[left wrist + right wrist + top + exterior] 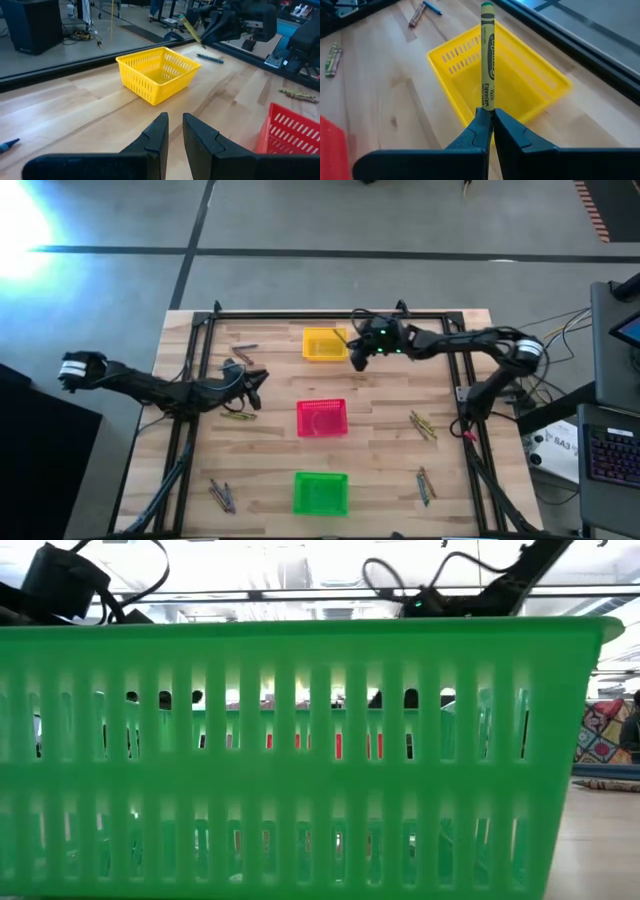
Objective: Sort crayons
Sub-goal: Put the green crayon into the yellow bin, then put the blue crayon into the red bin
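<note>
Table hidden behind green basket (300, 750)

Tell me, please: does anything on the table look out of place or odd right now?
Nothing looks damaged. Loose crayons lie scattered in small groups on the table, outside the baskets. The right gripper holds a yellow crayon above the yellow basket. The left gripper holds nothing.

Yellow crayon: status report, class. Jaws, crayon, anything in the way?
Right gripper shut on yellow crayon, above yellow basket. Left gripper empty, over left side of table. Nothing in the way.
</note>
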{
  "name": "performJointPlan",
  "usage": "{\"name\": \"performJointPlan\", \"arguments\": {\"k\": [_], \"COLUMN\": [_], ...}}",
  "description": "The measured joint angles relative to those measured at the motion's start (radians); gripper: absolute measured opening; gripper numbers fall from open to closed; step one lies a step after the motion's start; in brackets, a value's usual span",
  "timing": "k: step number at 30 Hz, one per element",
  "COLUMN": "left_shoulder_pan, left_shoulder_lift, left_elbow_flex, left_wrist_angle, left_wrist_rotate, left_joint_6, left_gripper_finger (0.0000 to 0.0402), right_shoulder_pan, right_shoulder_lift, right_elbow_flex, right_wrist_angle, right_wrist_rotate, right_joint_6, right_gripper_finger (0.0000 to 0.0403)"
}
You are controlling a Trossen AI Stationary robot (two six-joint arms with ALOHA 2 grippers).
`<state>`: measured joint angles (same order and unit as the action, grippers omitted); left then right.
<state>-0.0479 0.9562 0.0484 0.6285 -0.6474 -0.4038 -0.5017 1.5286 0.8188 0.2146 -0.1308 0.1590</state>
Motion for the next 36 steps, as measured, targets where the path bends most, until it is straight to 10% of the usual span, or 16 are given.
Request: {"name": "performJointPlan", "arguments": {"k": [15,22,36], "left_shoulder_pan": [0.0,-0.002,-0.003], "left_shoulder_lift": [0.231,0.285,0.258], "left_elbow_flex": [0.11,0.152,0.143], "left_wrist_angle": [0.0,-0.001,-0.008], "left_wrist_rotate": [0.001,0.033,-0.021], "left_joint_6": [-0.051,-0.059,-0.05], "left_gripper_finger": [0.004,0.004,0.004], "right_shoulder_pan": [0.0,-0.002,0.02], "right_shoulder_lift": [0.132,-0.033,-0.424], "right_elbow_flex": [0.155,0.074,-0.26], "right_wrist_angle": [-0.038,-0.239,-0.117], "right_wrist_rotate": [0.025,0.24,0.236], "right_joint_6": [-0.056,-0.098,-0.026], "right_gripper_finger": [0.0136,0.0161,0.0136]}}
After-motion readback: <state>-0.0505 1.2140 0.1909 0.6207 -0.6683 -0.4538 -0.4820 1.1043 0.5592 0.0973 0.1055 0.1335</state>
